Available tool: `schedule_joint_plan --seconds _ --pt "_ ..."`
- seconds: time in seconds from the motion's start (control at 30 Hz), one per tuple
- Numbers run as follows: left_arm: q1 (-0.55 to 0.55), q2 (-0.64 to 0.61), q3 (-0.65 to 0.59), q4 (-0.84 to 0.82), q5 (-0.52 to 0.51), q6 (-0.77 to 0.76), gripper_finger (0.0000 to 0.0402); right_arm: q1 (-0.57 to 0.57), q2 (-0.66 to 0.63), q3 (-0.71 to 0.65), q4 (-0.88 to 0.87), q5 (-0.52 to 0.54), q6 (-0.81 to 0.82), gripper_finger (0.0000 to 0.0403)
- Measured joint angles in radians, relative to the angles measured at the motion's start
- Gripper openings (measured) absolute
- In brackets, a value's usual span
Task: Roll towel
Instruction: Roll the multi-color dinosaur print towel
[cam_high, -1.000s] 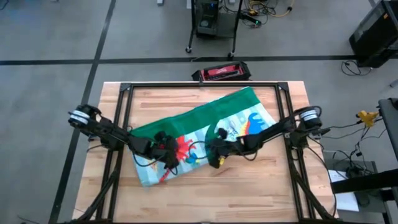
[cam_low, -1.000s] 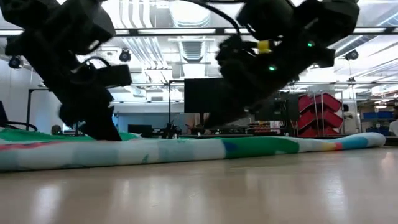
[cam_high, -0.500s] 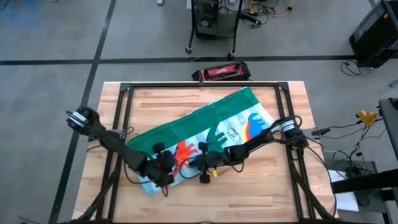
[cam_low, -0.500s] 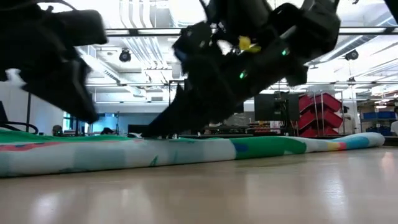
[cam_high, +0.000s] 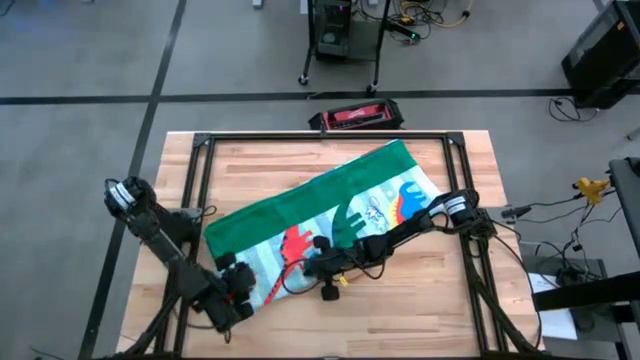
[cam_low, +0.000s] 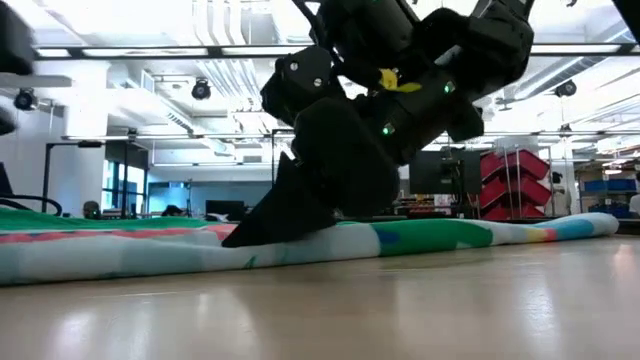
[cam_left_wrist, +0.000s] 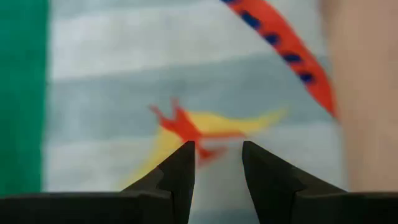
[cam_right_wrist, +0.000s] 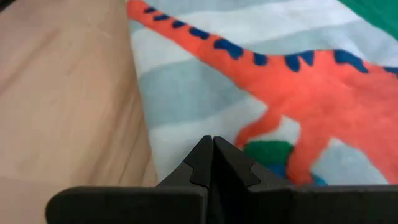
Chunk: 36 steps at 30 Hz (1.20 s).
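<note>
Near edge of the desk (cam_high: 420, 310): I saw my left gripper (cam_high: 243, 287) low over the towel's (cam_high: 330, 205) near-left corner. In the left wrist view its fingers (cam_left_wrist: 177, 177) stood spread with a gap between them, nothing caught in it, above the striped face and an orange-and-yellow print.

Just beyond, toward the middle of the near hem: my right gripper (cam_high: 318, 268) sat on the towel beside the red dinosaur (cam_high: 296, 242). In the right wrist view its fingers (cam_right_wrist: 202, 165) were pressed together, tips meeting over the striped cloth close to the towel's edge, with bare wood to one side; I saw no fold of cloth between them. The low view showed this arm's dark bulk down against the cloth (cam_low: 300, 215).

Middle of the desk: the towel lay spread flat and askew, running from the near-left toward the far-right. The pale striped face with its dinosaurs was up on the near half, and a solid green band (cam_high: 300, 200) ran along the far side. A blue dinosaur (cam_high: 408, 197) showed near the far-right end.

Beyond the desk: a red and black case (cam_high: 356, 116) lay on the floor by the far edge.
</note>
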<state>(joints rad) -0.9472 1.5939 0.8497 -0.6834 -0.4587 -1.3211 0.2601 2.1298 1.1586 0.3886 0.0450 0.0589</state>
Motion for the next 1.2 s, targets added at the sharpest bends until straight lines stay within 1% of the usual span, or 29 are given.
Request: schedule_joint_plan --seconds 0.13,0.27,0.33,0.4,0.53,0.63,0.73,0.8,0.9,0.97,1.03,1.1,1.2 --pt "-0.035 0.067 0.000 0.046 0.006 -0.042 0.0119 0.010 -0.061 0.000 -0.010 0.007 0.000 0.0000" --pt "-0.038 0.142 0.013 0.131 -0.029 -0.004 0.0119 0.021 -0.088 0.034 0.038 0.007 0.000 0.0000" --pt "-0.038 0.173 0.036 0.166 -0.063 0.024 0.0119 0.024 -0.078 0.063 0.040 0.007 -0.013 0.0000" --pt "-0.038 0.194 0.066 0.168 -0.097 0.052 0.0119 0.025 -0.066 0.093 0.029 0.003 -0.031 0.0000" --pt "-0.036 0.205 0.131 0.164 -0.134 0.110 0.0119 0.023 -0.044 0.129 -0.027 0.000 -0.045 0.0000" --pt "-0.037 0.203 0.187 0.170 -0.195 0.171 0.0119 0.023 -0.024 0.153 -0.013 -0.040 -0.051 0.0000" --pt "-0.040 0.202 0.241 0.160 -0.201 0.253 0.0119 0.030 0.014 0.194 0.001 -0.082 -0.057 0.0000" --pt "-0.058 0.196 0.285 0.127 -0.200 0.271 0.0119 0.036 0.053 0.231 0.018 -0.099 -0.058 0.0000" --pt "-0.106 0.192 0.355 0.008 -0.205 0.214 0.0119 0.043 0.123 0.311 0.026 -0.127 -0.061 0.0000" --pt "-0.140 0.191 0.388 -0.105 -0.210 0.126 0.0119 0.048 0.172 0.371 0.031 -0.131 -0.068 0.0000" --pt "-0.174 0.191 0.397 -0.181 -0.214 0.029 0.0119 0.055 0.214 0.421 0.053 -0.124 -0.084 0.0000" --pt "-0.207 0.191 0.380 -0.195 -0.238 -0.040 0.0119 0.061 0.247 0.462 0.054 -0.125 -0.097 0.0000" --pt "-0.236 0.198 0.323 -0.163 -0.280 -0.111 0.0119 0.065 0.270 0.490 0.046 -0.127 -0.079 0.0000"
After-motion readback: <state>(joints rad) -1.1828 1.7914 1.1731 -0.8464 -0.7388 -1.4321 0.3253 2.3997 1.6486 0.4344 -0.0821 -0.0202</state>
